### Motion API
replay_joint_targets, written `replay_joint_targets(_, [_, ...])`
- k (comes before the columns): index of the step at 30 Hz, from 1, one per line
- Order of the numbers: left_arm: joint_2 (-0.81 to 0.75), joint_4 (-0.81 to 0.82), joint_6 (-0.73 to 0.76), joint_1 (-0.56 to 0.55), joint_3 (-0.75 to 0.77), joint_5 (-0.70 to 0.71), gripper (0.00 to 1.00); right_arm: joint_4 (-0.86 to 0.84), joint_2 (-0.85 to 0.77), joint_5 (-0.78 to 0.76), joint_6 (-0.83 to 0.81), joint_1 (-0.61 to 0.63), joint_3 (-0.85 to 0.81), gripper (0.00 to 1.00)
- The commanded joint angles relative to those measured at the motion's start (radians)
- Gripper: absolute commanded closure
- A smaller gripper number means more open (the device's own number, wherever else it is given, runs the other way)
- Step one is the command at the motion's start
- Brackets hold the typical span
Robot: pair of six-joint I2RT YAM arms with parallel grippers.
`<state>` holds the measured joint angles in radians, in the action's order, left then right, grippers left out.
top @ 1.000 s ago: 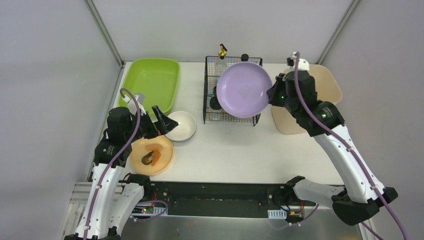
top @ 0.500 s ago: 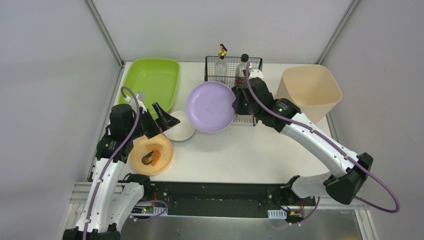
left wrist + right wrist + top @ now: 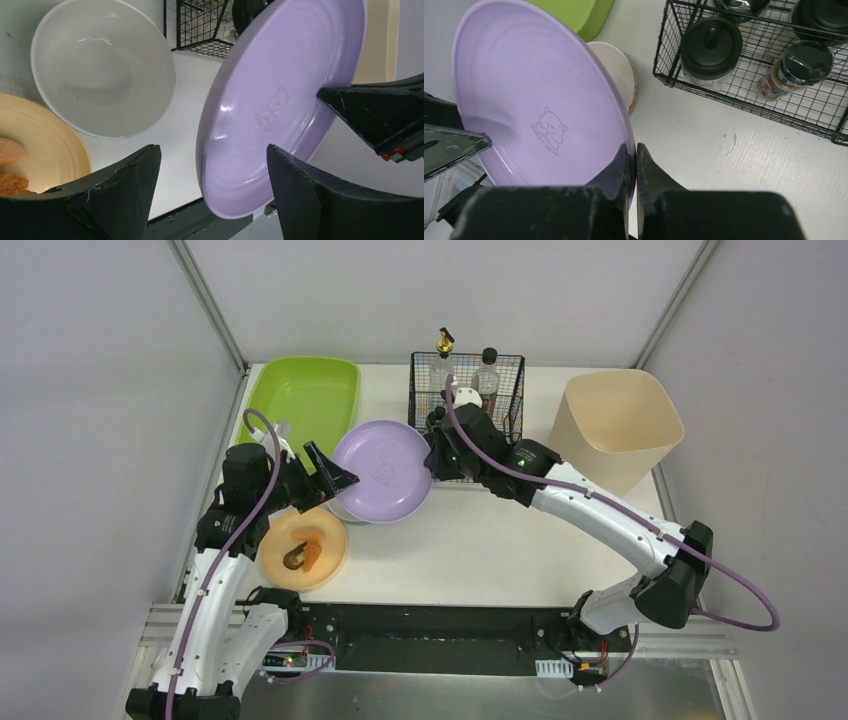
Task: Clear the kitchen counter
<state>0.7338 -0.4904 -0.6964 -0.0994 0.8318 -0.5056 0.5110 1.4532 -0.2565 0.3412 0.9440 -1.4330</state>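
Note:
My right gripper (image 3: 432, 457) is shut on the rim of a purple plate (image 3: 380, 474) and holds it tilted over the left part of the white kitchen counter (image 3: 480, 540). In the right wrist view both fingers (image 3: 633, 148) pinch the plate's edge (image 3: 529, 90). My left gripper (image 3: 335, 484) is open wide. In the left wrist view the plate's (image 3: 280, 75) lower rim sits between its spread fingers (image 3: 212, 165) without touching them. A white bowl (image 3: 100, 70) stands under the plate, mostly hidden in the top view.
An orange plate (image 3: 303, 550) with food scraps lies by the left arm. A green tray (image 3: 305, 400) is at the back left. A black wire basket (image 3: 470, 390) with bottles and jars is at the back centre. A beige bin (image 3: 615, 425) is at the back right.
My right arm has swung the purple plate left, from in front of the basket to over the white bowl and between my left gripper's fingers. The left arm barely moved.

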Motion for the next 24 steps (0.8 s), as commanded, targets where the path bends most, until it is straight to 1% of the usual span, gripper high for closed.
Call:
replay_joint_targets(1, [0.010, 0.037, 0.002, -0.008, -0.013, -0.007, 0.26, -0.057, 0.001, 0.001, 0.021, 0.023, -0.087, 1.00])
replay_joint_targets(2, [0.012, 0.037, 0.003, -0.008, -0.013, -0.006, 0.29, -0.054, 0.002, -0.002, 0.020, 0.025, -0.093, 1.00])
replay_joint_targets(8, [0.012, 0.036, 0.008, -0.008, -0.017, 0.008, 0.57, -0.050, 0.004, -0.032, 0.004, 0.030, -0.102, 1.00])
replay_joint_targets(10, [0.011, 0.036, 0.008, -0.008, -0.018, 0.015, 0.62, -0.049, 0.004, -0.046, -0.005, 0.029, -0.098, 1.00])
replay_joint_targets(11, [0.012, 0.036, 0.008, -0.008, -0.018, 0.016, 0.67, -0.048, 0.003, -0.057, -0.007, 0.029, -0.094, 1.00])
replay_joint_targets(13, [0.016, 0.037, 0.008, -0.008, -0.017, 0.018, 0.79, -0.050, 0.002, -0.072, -0.011, 0.030, -0.084, 1.00])
replay_joint_targets(15, [0.024, 0.037, 0.010, -0.008, -0.018, 0.019, 0.97, -0.057, 0.002, -0.083, -0.012, 0.030, -0.071, 1.00])
replay_joint_targets(16, [0.028, 0.037, 0.011, -0.008, -0.017, 0.018, 1.00, -0.059, 0.003, -0.087, -0.013, 0.030, -0.066, 1.00])
replay_joint_targets(21, [0.038, 0.038, 0.023, -0.009, -0.013, 0.046, 1.00, -0.069, 0.012, -0.088, -0.015, 0.029, -0.057, 1.00])
replay_joint_targets(22, [0.040, 0.039, 0.025, -0.008, -0.009, 0.057, 1.00, -0.065, 0.016, -0.091, -0.017, 0.030, -0.060, 0.97])
replay_joint_targets(23, [0.043, 0.041, 0.025, -0.008, -0.002, 0.067, 1.00, -0.060, 0.022, -0.094, -0.020, 0.030, -0.064, 0.88])
replay_joint_targets(24, [0.049, 0.045, 0.025, -0.008, 0.004, 0.072, 1.00, -0.054, 0.026, -0.100, -0.023, 0.030, -0.068, 0.82])
